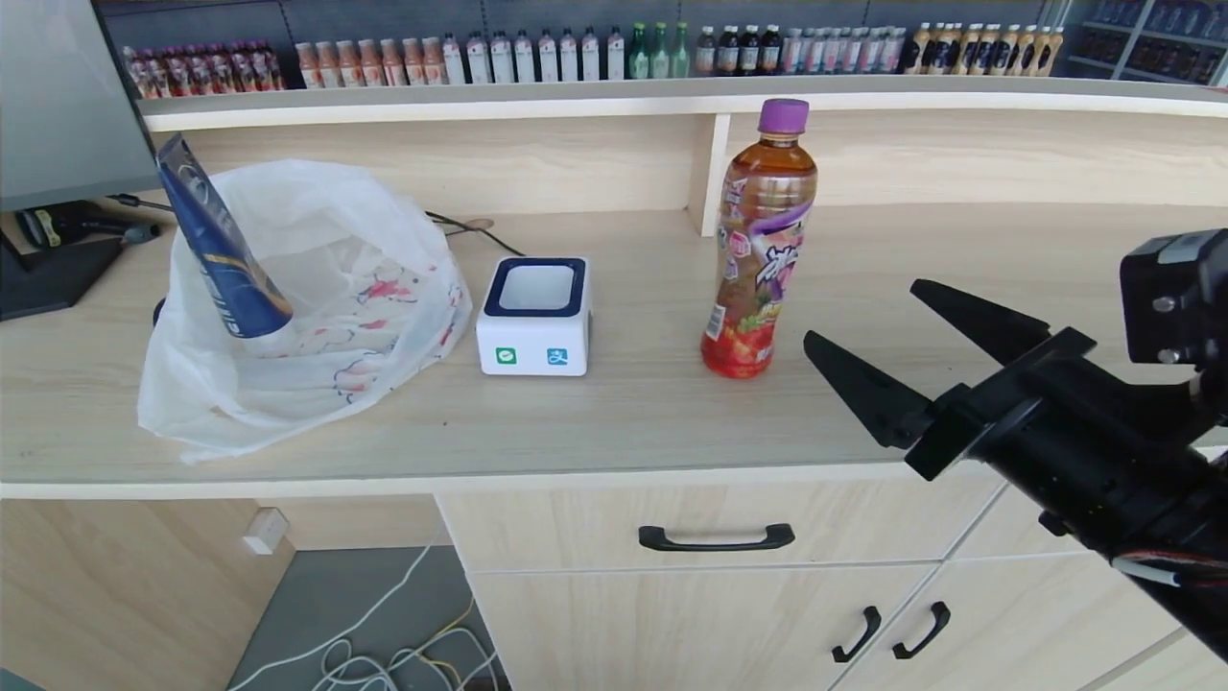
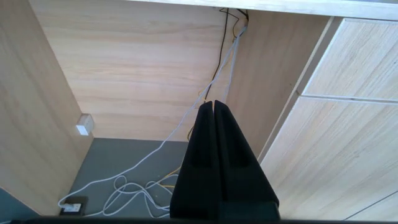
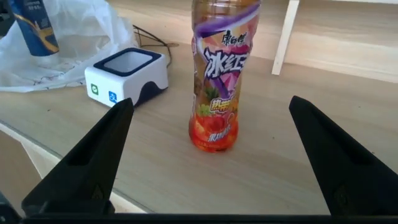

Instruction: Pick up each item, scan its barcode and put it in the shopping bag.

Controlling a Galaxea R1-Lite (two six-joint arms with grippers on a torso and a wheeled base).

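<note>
Pick-up step judged in hand: right end effector point(image 1: 863, 310), fingers apart, faces the upright bottle point(image 1: 758, 240) on the worktop point(image 1: 624, 413) near the scanner point(image 1: 534, 317); next move calls for straddling and clamping the bottle.

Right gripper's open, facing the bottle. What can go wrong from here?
1. The bottle is tall, narrow and upright. If a finger of the right gripper clips it on approach, it may tip toward the scanner.
2. The shopping bag is slumped, with a blue pack leaning in its mouth. The bottle could snag the film or miss the opening.
</note>
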